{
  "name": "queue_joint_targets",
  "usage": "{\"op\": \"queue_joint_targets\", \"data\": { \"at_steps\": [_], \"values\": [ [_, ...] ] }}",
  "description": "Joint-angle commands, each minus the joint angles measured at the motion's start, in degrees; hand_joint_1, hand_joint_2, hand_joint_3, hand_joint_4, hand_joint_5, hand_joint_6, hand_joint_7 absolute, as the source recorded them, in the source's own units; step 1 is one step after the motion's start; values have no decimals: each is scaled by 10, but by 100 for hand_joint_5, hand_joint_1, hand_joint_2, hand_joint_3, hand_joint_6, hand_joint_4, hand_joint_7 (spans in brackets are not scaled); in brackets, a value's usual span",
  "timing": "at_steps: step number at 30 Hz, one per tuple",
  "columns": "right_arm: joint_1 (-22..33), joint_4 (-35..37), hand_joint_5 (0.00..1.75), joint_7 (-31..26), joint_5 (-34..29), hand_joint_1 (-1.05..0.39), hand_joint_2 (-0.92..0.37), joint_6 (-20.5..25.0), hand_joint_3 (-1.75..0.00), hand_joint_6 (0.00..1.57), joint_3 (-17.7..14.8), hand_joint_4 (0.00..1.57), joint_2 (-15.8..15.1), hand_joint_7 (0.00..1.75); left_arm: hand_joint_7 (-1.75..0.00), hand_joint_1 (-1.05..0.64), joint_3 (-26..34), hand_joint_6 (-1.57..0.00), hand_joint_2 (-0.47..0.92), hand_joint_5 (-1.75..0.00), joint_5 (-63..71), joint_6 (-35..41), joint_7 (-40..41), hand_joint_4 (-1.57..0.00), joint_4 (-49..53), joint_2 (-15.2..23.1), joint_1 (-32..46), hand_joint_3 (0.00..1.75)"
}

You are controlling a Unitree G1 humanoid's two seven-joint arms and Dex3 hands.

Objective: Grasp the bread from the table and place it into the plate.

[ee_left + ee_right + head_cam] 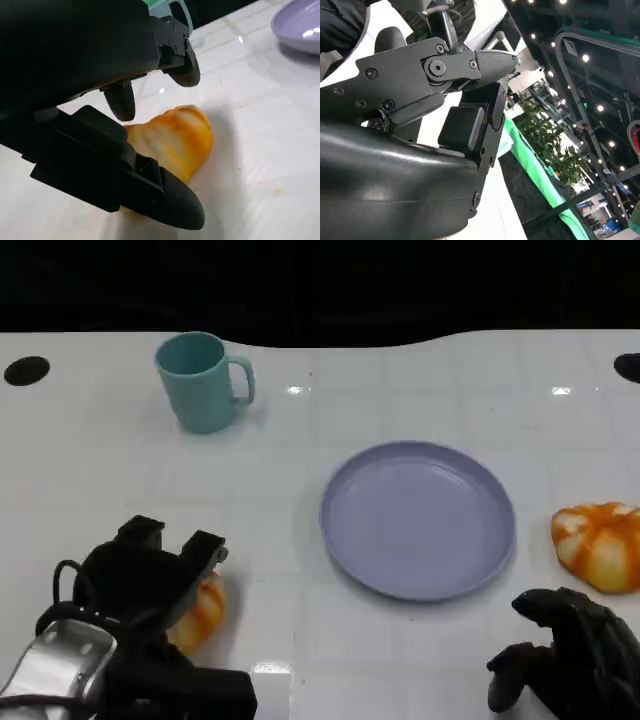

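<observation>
An orange-and-white piece of bread [203, 610] lies on the white table at the lower left. My left hand [150, 575] hovers over it. In the left wrist view the fingers [177, 55] arch above the bread [172, 137] with a gap, and the thumb [165, 200] lies along its near side. The bread still rests on the table. The lavender plate [417, 520] sits empty at the centre right. My right hand [565, 650] stays low at the lower right, fingers curled in, holding nothing.
A second orange bread [600, 545] lies at the right edge, beside the plate and just beyond my right hand. A teal mug [200, 380] stands at the back left. The table's far edge runs along the dark background.
</observation>
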Motion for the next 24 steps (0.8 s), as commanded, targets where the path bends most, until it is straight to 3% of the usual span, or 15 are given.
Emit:
{"op": "queue_joint_targets", "data": {
  "at_steps": [1,9,12,13,15,16,17,18,20,24],
  "values": [
    [8,-12,61,-6,0,-59,-92,-3,-28,157,0,157,-4,21,-99,-105,-23,0,73,-159,2,17,15,0,55,10,-30,1],
    [9,-14,60,-7,0,-60,-92,-3,-28,157,1,157,-5,20,-109,-105,-63,0,70,-164,-19,31,29,0,162,0,-78,0],
    [10,-16,61,-6,0,-60,-92,-2,-28,157,2,157,-5,20,-125,-102,-69,0,65,-171,-44,22,40,0,204,-5,-94,2],
    [10,-16,60,-6,0,-60,-92,-4,-28,157,2,157,-6,20,-141,-94,-72,0,64,-167,-49,18,47,-37,211,-3,-96,5],
    [11,-19,60,-9,0,-60,-92,0,-28,157,3,157,-5,20,-150,-90,-76,0,63,-163,-64,-1,66,-58,223,2,-101,8],
    [12,-21,61,-11,0,-60,-92,1,-27,157,4,157,-5,21,-136,-78,-75,-49,53,-149,-74,-19,90,-101,231,4,-102,59],
    [12,-22,61,-13,0,-60,-92,1,-27,157,4,157,-4,21,-121,-71,-74,-101,27,-144,-82,-33,109,-134,239,6,-104,127],
    [13,-24,62,-15,-1,-60,-92,1,-27,157,5,157,-4,21,-116,-68,-70,-119,19,-142,-92,-49,136,-145,246,6,-103,150],
    [13,-23,62,-13,1,-60,-92,-2,-27,157,5,157,-3,22,-135,-66,-67,-137,22,-161,-107,-75,182,-155,263,6,-103,170],
    [13,-22,61,-10,1,-59,-92,-4,-29,157,6,157,-5,21,-149,-71,-72,-128,33,-171,-116,-102,239,-157,292,6,-110,174]
  ]
}}
